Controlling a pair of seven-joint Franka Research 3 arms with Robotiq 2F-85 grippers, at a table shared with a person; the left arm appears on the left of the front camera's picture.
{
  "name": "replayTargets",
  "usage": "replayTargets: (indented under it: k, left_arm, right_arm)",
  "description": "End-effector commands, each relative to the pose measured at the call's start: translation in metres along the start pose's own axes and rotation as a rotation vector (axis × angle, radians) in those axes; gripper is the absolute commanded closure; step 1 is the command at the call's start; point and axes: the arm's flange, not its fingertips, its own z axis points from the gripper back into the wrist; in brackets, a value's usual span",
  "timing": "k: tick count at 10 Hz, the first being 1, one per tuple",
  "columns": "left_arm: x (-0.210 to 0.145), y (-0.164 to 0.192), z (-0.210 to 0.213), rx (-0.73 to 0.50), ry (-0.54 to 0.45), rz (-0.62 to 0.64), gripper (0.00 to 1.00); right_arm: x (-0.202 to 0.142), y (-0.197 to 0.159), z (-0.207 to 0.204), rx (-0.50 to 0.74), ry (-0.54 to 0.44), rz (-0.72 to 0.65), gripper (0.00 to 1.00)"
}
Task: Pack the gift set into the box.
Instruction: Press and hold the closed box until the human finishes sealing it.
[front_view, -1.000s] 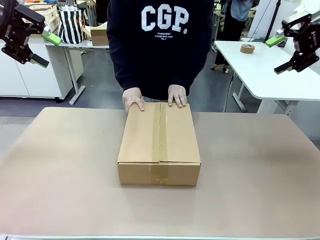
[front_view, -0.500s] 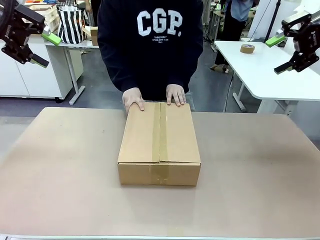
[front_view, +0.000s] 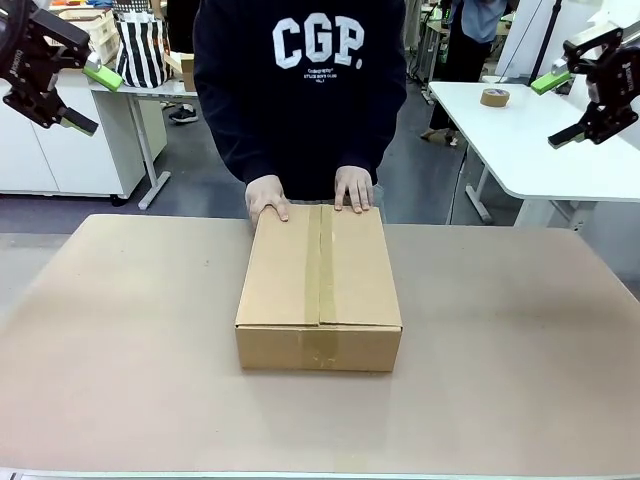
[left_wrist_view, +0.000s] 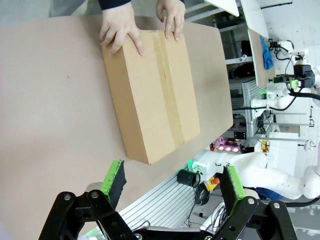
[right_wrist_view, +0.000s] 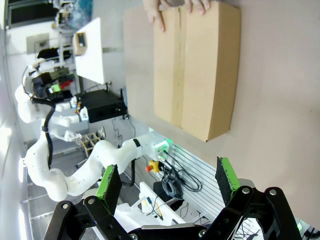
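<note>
Comparing with a second ago, I see almost nothing moved: the box (front_view: 319, 285) sits closed and taped at the desk (front_view: 120, 350) centre, the person's hands (front_view: 267, 197) resting on its 12 o'clock edge. Only their torso shifts slightly. My left claw (front_view: 70, 75) and right claw (front_view: 565, 105) hang wide open, empty, at 10 and 2 o'clock. Packing hasn't begun, I judge.

The box (front_view: 319, 285) sits mid-bench (front_view: 120, 350), with the person's hands (front_view: 267, 197) on its 12 o'clock edge. The left tool (front_view: 88, 96) hangs at 10 o'clock, the right tool (front_view: 560, 108) at 2 o'clock.
</note>
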Motion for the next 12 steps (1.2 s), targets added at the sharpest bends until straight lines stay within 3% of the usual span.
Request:
replayTargets:
  k: [1, 5, 7, 9, 10, 11, 12]
  left_arm:
    - [-0.002, -0.001, -0.001, -0.004, 0.0, -0.001, 0.0]
    - [0.0, 0.0, 0.0, 0.0, 0.0, 0.0, 0.0]
    - [-0.014, -0.005, -0.024, 0.284, -0.234, -0.208, 0.0]
    - [-0.02, -0.011, -0.056, 0.244, -0.465, -0.464, 0.0]
    - [-0.022, -0.014, -0.074, 0.119, -0.551, -0.638, 0.0]
    - [-0.024, -0.018, -0.098, -0.06, -0.509, -0.728, 0.0]
    - [-0.026, -0.021, -0.119, -0.2, -0.374, -0.753, 0.0]
  right_arm:
    - [0.0, 0.004, 0.002, -0.013, 0.01, -0.015, 0.0]
    - [0.0, 0.0, 0.0, 0.0, 0.0, 0.0, 0.0]
    - [0.006, 0.011, -0.03, -0.277, -0.458, 0.333, 0.0]
    - [0.013, 0.01, -0.067, -0.147, -0.552, 0.623, 0.0]
    - [0.015, 0.013, -0.086, -0.057, -0.572, 0.745, 0.0]
    - [0.015, 0.016, -0.111, 0.01, -0.503, 0.834, 0.0]
    - [0.013, 0.019, -0.133, 0.062, -0.376, 0.85, 0.0]
